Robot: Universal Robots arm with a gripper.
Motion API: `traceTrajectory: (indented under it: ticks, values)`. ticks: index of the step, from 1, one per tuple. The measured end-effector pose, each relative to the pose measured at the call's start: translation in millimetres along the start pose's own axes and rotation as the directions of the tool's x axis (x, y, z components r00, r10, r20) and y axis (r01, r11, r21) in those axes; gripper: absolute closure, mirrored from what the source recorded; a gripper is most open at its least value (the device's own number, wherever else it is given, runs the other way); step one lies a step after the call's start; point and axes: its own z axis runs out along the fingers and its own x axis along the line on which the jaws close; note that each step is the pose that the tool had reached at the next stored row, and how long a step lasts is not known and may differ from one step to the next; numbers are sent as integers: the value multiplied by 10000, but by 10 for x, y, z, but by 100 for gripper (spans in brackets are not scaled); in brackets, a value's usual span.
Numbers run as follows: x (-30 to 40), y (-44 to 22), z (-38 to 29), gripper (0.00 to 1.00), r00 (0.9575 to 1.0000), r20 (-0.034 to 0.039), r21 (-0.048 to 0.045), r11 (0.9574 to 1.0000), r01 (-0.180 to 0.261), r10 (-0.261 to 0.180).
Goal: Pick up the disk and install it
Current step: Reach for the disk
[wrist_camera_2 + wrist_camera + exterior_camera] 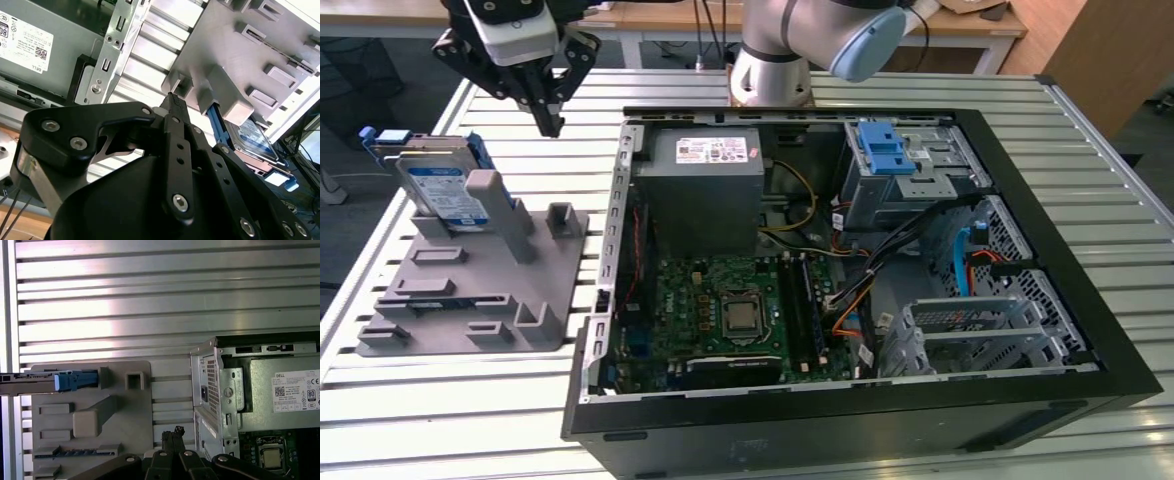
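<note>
Disk (443, 190) upright in grey stand (467, 290), jaws closed, computer case (854, 432) beside

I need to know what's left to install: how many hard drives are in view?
1: the disk stands on edge in the grey holder at the exterior view's left, outside the computer case. Others may be hidden in the drive cage.

The disk (438, 190) is a flat silver hard drive with a white-and-blue label, framed by a blue plastic carrier. It stands on edge, leaning slightly, slotted into a grey holder (467, 300) on the counter (440, 400), at the exterior view's left, beside the open computer case (854, 420). In the first wrist view the disk (45, 379) appears edge-on; in the second wrist view its label (255, 137) shows.
</note>
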Motion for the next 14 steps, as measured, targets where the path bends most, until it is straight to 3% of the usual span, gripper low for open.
traceTrajectory:
  ticks: [14]
  values:
    - [138,-10,-1,89,10000,0,0,10000,1,-1]
